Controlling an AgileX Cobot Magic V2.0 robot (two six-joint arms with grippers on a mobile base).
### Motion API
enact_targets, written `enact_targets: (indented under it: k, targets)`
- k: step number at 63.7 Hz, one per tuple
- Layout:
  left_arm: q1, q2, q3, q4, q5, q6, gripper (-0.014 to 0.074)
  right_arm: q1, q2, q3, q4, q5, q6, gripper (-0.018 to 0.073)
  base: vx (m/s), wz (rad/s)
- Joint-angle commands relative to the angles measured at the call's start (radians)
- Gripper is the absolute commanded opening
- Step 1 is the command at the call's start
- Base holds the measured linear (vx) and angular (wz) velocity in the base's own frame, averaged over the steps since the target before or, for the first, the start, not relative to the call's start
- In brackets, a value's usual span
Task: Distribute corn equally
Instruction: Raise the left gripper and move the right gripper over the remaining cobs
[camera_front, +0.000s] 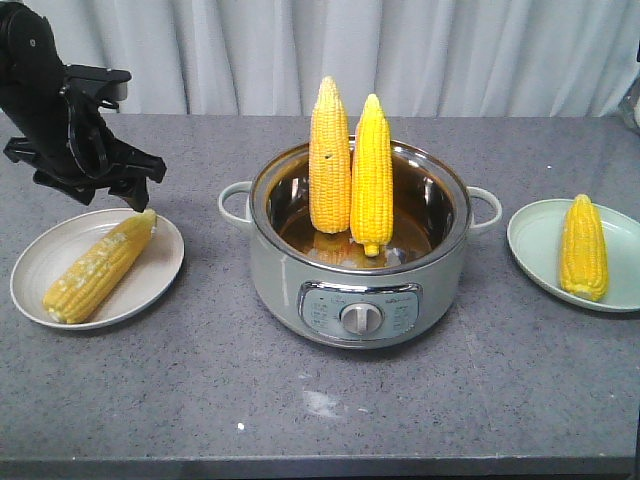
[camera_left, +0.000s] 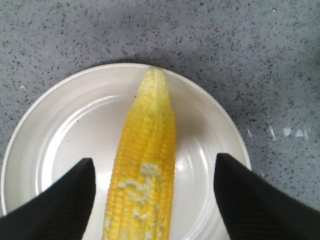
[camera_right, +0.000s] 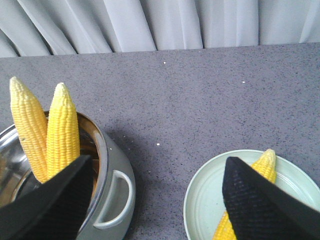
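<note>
Two cobs of corn stand tips-up and touching in the pot (camera_front: 290, 290) at table centre, the paler cob (camera_front: 329, 160) on the left and the deeper yellow cob (camera_front: 371, 175) on the right, long axes near vertical. One cob lies on each plate: the left cob (camera_front: 98, 268) diagonally on the white plate (camera_front: 40, 262), the right cob (camera_front: 583, 247) on the green plate (camera_front: 535, 238). The left gripper (camera_left: 154, 159) hovers over the white plate, jaws wide apart and empty, the pot to its right. The right gripper (camera_right: 157, 158), equally spread and holding nothing, hangs off to the right, facing pot and green plate. By position, the paler cob looks nearer the left arm, the deeper one the right.
</note>
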Motion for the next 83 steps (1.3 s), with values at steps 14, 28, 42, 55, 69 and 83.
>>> enact_targets:
  k: [14, 28, 42, 55, 69, 83]
  targets:
    - [0.001, -0.08, -0.025, -0.013, 0.005, -0.013, 0.0494, -0.005, -0.028, -0.029, 0.064, -0.018, -0.019, 0.0528, 0.0, 0.0]
    - [0.001, -0.15, -0.028, -0.039, -0.004, -0.011, 0.0455, -0.005, -0.018, -0.029, 0.276, -0.014, -0.157, 0.0528, 0.0, 0.0]
    - [0.001, -0.237, -0.028, -0.151, -0.087, -0.002, 0.0421, 0.071, 0.093, -0.115, 0.535, 0.082, -0.248, 0.0526, 0.0, 0.0]
    - [0.001, -0.274, -0.028, -0.26, -0.136, -0.002, 0.0406, 0.251, 0.308, -0.391, 0.427, 0.163, -0.08, 0.0524, 0.0, 0.0]
    - [0.001, -0.275, -0.028, -0.258, -0.129, -0.002, 0.0406, 0.399, 0.458, -0.446, 0.228, 0.221, 0.05, 0.0524, 0.0, 0.0]
    - [0.001, -0.275, -0.028, -0.258, -0.123, -0.002, 0.0406, 0.461, 0.53, -0.446, 0.077, 0.213, 0.122, 0.0524, 0.0, 0.0]
